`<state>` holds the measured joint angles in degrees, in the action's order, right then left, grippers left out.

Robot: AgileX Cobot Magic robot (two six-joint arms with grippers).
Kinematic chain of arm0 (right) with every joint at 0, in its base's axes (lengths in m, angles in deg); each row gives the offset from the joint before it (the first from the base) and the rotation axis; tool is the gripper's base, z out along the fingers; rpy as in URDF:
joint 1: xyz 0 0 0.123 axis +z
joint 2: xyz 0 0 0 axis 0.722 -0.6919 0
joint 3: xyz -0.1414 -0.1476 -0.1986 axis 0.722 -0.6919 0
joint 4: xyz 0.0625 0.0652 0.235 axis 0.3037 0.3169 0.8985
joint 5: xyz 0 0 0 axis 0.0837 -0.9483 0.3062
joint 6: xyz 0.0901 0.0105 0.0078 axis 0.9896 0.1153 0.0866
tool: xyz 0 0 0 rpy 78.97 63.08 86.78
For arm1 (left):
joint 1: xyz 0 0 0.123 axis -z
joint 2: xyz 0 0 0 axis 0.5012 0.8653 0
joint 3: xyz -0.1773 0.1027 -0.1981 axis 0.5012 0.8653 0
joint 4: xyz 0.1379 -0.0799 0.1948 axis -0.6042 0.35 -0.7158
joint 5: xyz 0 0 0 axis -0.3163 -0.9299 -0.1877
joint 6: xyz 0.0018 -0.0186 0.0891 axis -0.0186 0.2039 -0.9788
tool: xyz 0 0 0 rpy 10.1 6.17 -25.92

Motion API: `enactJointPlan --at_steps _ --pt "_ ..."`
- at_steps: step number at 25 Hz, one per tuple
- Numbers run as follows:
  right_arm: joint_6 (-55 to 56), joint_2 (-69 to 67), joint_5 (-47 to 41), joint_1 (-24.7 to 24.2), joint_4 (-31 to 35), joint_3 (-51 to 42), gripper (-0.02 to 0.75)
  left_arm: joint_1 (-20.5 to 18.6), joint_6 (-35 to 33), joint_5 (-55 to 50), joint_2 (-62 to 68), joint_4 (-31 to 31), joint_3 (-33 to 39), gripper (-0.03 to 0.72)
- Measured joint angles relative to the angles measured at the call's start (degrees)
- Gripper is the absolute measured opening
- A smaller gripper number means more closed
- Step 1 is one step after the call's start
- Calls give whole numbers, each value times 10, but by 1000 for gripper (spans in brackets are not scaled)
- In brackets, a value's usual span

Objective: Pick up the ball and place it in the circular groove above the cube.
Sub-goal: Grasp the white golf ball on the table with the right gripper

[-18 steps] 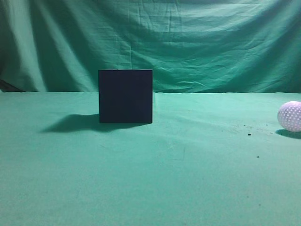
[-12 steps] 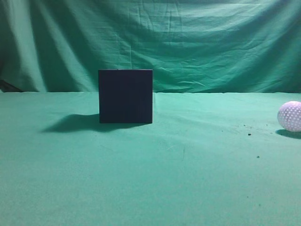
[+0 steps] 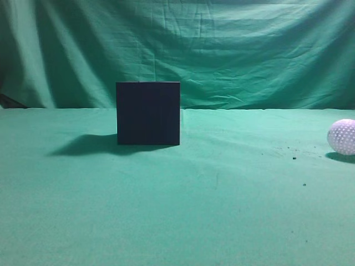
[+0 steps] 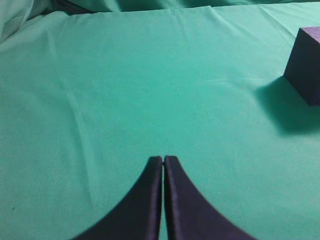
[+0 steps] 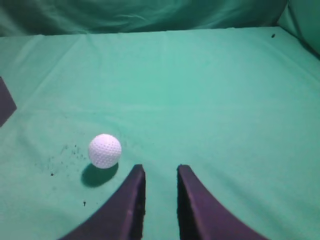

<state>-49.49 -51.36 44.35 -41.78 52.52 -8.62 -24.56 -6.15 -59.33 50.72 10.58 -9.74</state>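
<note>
The dark cube (image 3: 148, 113) stands on the green cloth left of centre in the exterior view; its top face is hidden there. Its corner shows at the right edge of the left wrist view (image 4: 306, 65). The white dimpled ball (image 3: 342, 136) lies at the far right edge of the exterior view. In the right wrist view the ball (image 5: 105, 150) lies just ahead and left of my right gripper (image 5: 160, 169), which is open and empty. My left gripper (image 4: 163, 160) is shut and empty, over bare cloth left of the cube. Neither gripper shows in the exterior view.
A green cloth (image 3: 222, 210) covers the table and hangs as a backdrop (image 3: 222, 50). Small dark specks (image 3: 294, 158) lie on the cloth near the ball, and show left of it in the right wrist view (image 5: 62, 152).
</note>
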Motion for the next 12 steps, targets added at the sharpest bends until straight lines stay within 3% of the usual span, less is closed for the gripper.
enactJointPlan --at_steps 8,12 --pt "17 0 242 0 73 0 165 0 0 0 0 0 0 0" --pt "16 -29 171 0 77 68 165 0 0 0 0 0 0 0"
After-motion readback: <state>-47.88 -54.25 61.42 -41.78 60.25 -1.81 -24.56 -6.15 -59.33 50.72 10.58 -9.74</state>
